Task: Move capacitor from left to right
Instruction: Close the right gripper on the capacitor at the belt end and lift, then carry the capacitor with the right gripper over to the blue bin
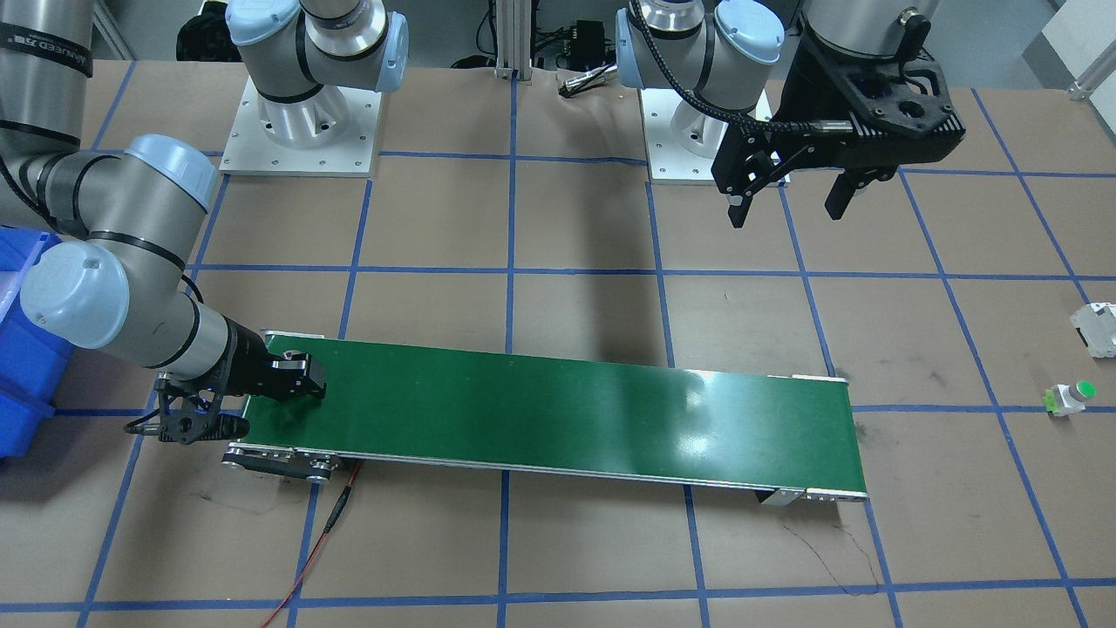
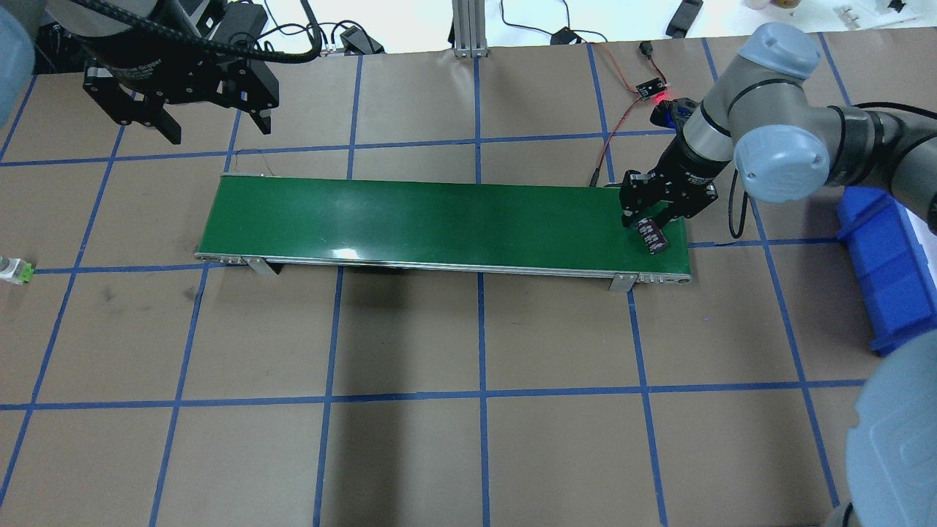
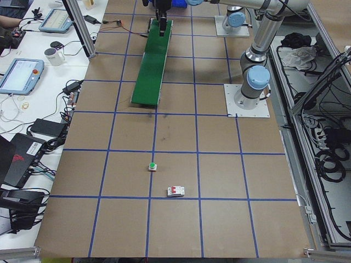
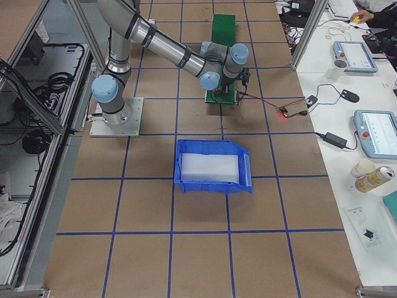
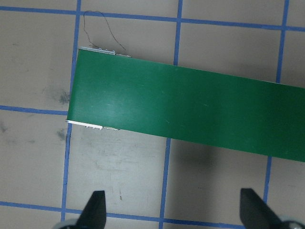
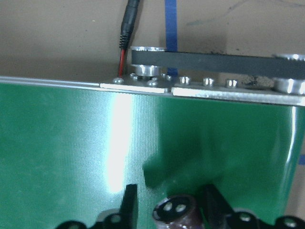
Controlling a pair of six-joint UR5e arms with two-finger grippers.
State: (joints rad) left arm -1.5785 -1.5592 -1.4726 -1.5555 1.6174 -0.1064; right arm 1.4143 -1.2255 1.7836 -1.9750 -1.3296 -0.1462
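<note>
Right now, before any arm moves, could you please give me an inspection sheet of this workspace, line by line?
Surface: brown table with a blue tape grid; green belt lies across it.
Job's things: capacitor at the belt's right end, between the right gripper's fingers.
Clutter: green-capped button and white block on the table past the belt's left end; blue bin past its right end.
Grippers: left gripper open, empty, above the table; right gripper open, small gaps beside the capacitor.
Cables: red wire at the belt's right end; thin dark wire at its left end.
Surroundings: tablet and mug on a side bench.
</note>
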